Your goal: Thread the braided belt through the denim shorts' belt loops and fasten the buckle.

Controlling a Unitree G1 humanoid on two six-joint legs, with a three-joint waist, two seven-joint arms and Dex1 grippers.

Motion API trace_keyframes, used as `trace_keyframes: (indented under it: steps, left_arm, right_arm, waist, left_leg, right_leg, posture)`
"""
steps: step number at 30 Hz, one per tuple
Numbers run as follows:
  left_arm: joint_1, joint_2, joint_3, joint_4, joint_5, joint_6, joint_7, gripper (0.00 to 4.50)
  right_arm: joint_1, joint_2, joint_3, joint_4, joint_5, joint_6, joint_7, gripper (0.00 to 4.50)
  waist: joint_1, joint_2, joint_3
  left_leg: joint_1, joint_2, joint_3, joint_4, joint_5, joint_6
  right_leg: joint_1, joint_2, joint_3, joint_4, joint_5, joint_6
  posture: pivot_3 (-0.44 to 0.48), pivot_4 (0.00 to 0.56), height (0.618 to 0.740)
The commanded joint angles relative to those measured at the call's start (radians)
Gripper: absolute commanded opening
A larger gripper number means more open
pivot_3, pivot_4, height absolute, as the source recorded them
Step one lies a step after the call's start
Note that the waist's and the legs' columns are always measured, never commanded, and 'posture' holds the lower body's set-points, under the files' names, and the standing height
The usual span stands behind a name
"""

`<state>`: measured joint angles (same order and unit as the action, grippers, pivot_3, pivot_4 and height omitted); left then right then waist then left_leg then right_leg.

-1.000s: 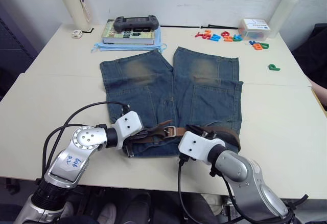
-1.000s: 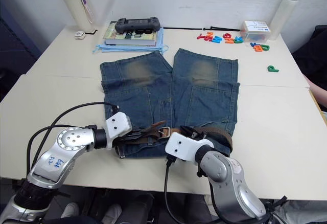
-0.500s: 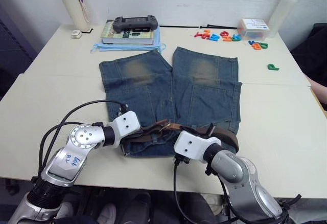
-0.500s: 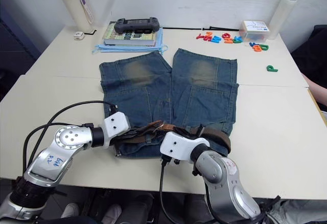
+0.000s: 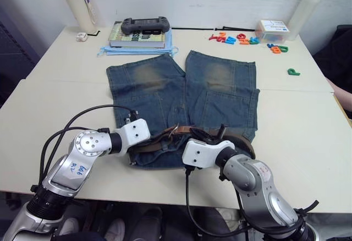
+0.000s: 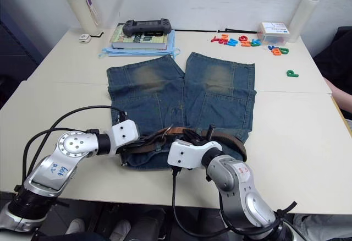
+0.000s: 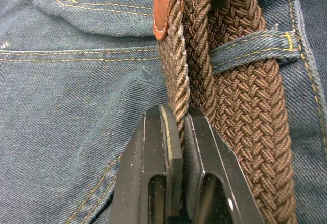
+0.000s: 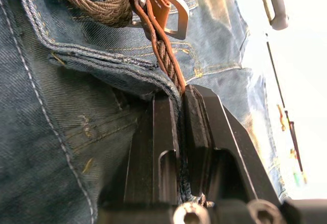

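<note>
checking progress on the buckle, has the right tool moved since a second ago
Yes. The right tool has slid toward the robot's left along the waistband of the denim shorts, closer to the left tool, now clamped on the braided belt.

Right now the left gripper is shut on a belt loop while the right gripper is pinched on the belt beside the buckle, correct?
Not quite. The left wrist view shows the left gripper shut on the braided belt itself; the belt loop lies further along, untouched. The right gripper is pinched on the belt beside the buckle, as you said.
</note>
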<state>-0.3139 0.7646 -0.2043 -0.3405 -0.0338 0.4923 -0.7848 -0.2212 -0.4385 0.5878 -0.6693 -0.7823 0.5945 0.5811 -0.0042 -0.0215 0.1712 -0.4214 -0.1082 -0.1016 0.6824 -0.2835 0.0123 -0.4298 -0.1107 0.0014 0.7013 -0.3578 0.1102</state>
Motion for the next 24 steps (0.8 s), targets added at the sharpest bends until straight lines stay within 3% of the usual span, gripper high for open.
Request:
trace_keyframes:
  steps: [1,10,19,24]
  left_arm:
    - [-0.010,0.049,0.010,0.002,0.021,-0.025,-0.043,0.00]
    - [-0.096,0.124,-0.007,0.091,0.092,-0.188,-0.098,0.00]
    - [-0.199,0.124,-0.044,0.182,0.247,-0.418,-0.081,0.00]
    - [-0.217,0.089,-0.045,0.175,0.268,-0.448,-0.083,0.00]
  right_arm:
    - [-0.032,0.026,-0.010,-0.008,-0.027,-0.049,0.005,0.02]
    - [-0.074,0.036,-0.021,0.041,-0.031,-0.138,0.047,0.02]
    - [-0.079,0.047,-0.032,0.061,-0.035,-0.172,0.072,0.02]
    - [-0.073,0.061,-0.031,0.062,-0.044,-0.172,0.076,0.02]
  waist:
    - [-0.001,0.000,0.000]
    - [0.001,0.000,0.000]
    - [0.000,0.000,0.000]
    - [0.001,0.000,0.000]
  left_leg:
    - [0.000,0.000,0.000,0.000,0.000,0.000]
    - [0.000,0.000,0.000,0.000,0.000,0.000]
    - [-0.001,-0.001,0.002,0.000,0.000,-0.001]
    - [-0.002,-0.001,0.002,0.001,0.001,-0.001]
  right_leg:
    - [0.000,0.000,0.000,0.000,0.000,0.000]
    - [-0.002,0.000,0.000,0.002,0.000,-0.001]
    - [-0.004,0.000,0.002,0.005,-0.001,-0.001]
    - [-0.006,0.000,0.002,0.007,-0.001,-0.001]
  posture:
    - [0.000,0.150,0.667]
    - [0.000,0.150,0.667]
    - [0.000,0.150,0.667]
    - [0.000,0.150,0.667]
